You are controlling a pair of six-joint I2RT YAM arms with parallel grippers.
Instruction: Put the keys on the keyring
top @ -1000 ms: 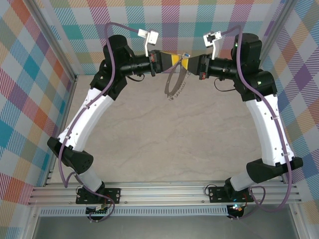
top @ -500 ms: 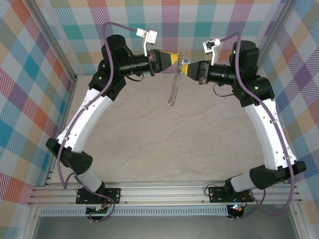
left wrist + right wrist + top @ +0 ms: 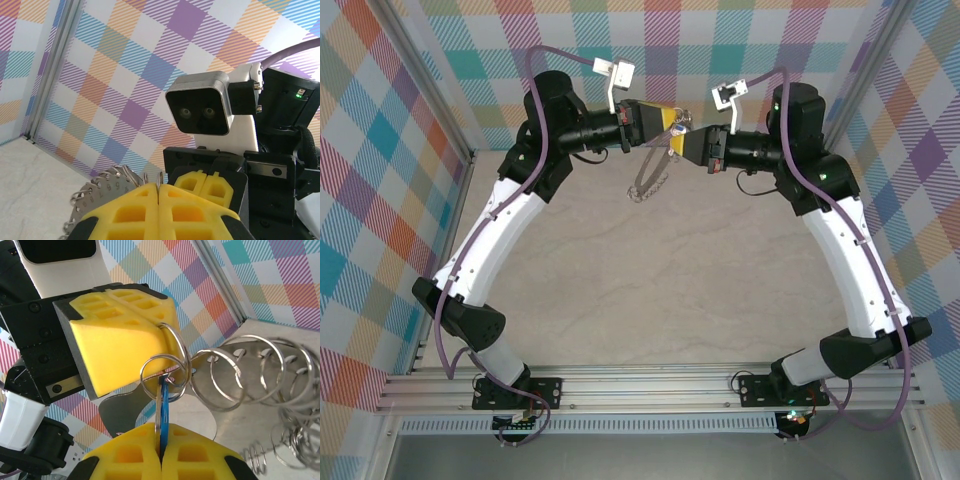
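Small digits are stamped along the curved silver edge of the keyring (image 3: 97, 192); they are too blurred to read surely.

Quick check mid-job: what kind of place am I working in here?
Probably a lab robot test cell: plaid-printed walls boxing in a marble-look tabletop, with aluminium rails along its near edge.

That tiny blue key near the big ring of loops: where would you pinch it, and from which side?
Pinch the key across its two flat faces, low on its body, coming from the end away from the keyring, as the right gripper does. It is thin and flat, so the pads sit flush, and its upper end is left free to meet the small loop.
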